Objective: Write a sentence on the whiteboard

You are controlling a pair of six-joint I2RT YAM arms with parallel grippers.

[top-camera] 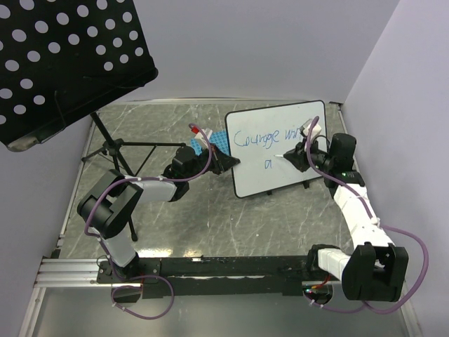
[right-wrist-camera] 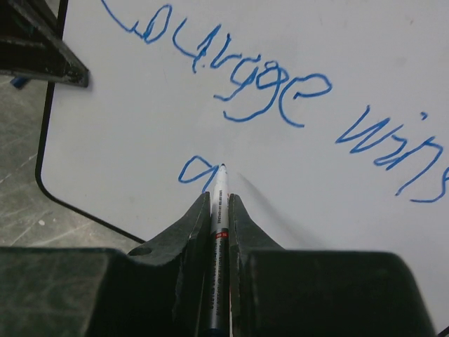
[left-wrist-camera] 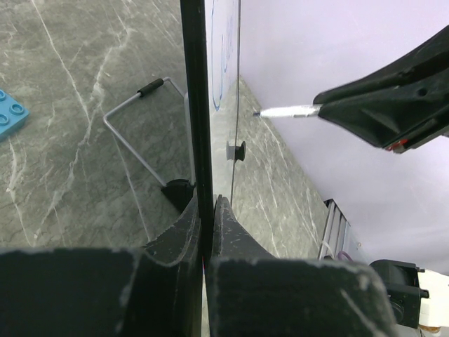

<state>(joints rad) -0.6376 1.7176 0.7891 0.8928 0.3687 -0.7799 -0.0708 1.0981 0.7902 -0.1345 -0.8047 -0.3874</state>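
The whiteboard (top-camera: 280, 147) stands tilted at the back right of the table. The sentence (top-camera: 265, 137) is in blue cursive: "Courage wins" on the top line and a single "a" (right-wrist-camera: 195, 172) below. My left gripper (left-wrist-camera: 207, 210) is shut on the whiteboard's dark left edge (left-wrist-camera: 195, 105); it also shows in the top view (top-camera: 226, 163). My right gripper (right-wrist-camera: 219, 200) is shut on a white marker (right-wrist-camera: 219, 210) whose tip is just off the whiteboard (right-wrist-camera: 140, 133) just right of the "a". In the top view my right gripper (top-camera: 298, 153) is in front of the board's right half.
A black perforated music stand (top-camera: 63, 63) on a tripod fills the back left. A blue gridded rack (top-camera: 216, 143) sits behind the board's left edge. The board's wire foot (left-wrist-camera: 140, 126) rests on the marble table. A pale lavender wall rises at the right.
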